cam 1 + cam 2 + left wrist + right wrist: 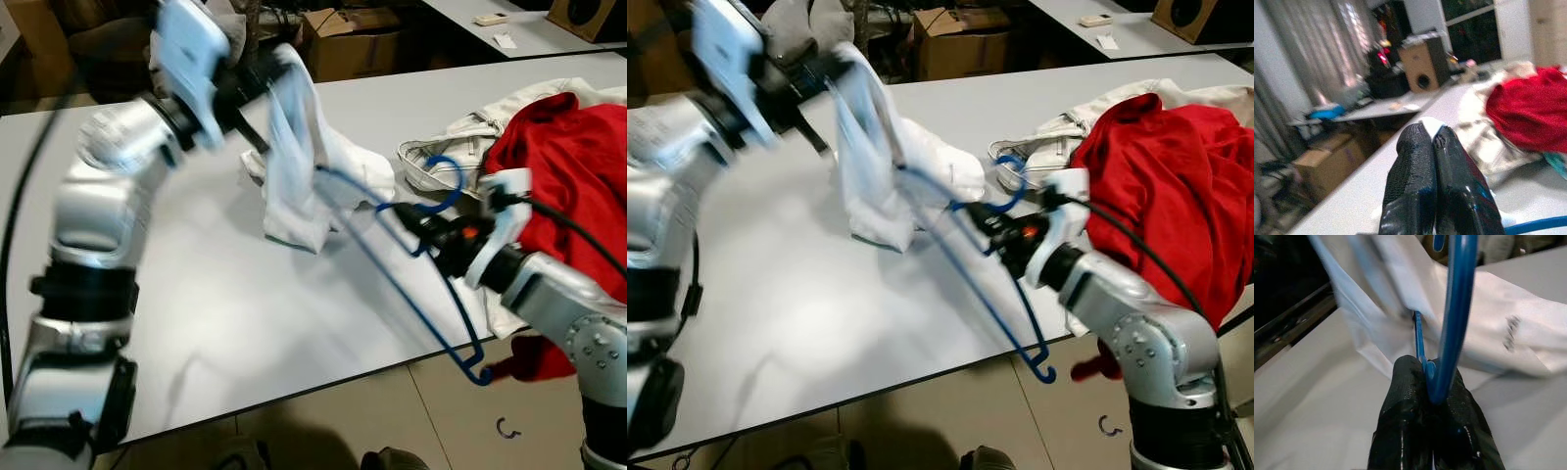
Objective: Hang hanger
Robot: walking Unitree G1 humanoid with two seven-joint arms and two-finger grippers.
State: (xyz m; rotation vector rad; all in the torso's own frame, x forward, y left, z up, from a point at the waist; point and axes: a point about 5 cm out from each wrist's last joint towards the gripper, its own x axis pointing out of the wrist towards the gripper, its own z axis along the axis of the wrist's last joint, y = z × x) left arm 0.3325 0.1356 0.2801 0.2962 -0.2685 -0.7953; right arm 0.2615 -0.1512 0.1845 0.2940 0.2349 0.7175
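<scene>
A blue wire hanger (392, 264) slants over the white table (196, 294), its hook (446, 181) up near the clothes pile and one end hanging past the table's front edge. My right gripper (416, 230) is shut on the hanger's neck; the right wrist view shows the fingers (1415, 431) pinching the blue wire (1454, 308). My left gripper (260, 103) is raised over the table's back, shut on a white garment (294, 157) that drapes down onto the hanger's far end. In the left wrist view, a bit of white cloth (1431, 125) pokes out between the closed fingers (1410, 186).
A red garment (573, 166) and a cream jacket (470, 142) lie heaped at the table's right end. Cardboard boxes (353, 39) and another table (519, 24) stand behind. A small hook (505, 428) lies on the floor by the front right.
</scene>
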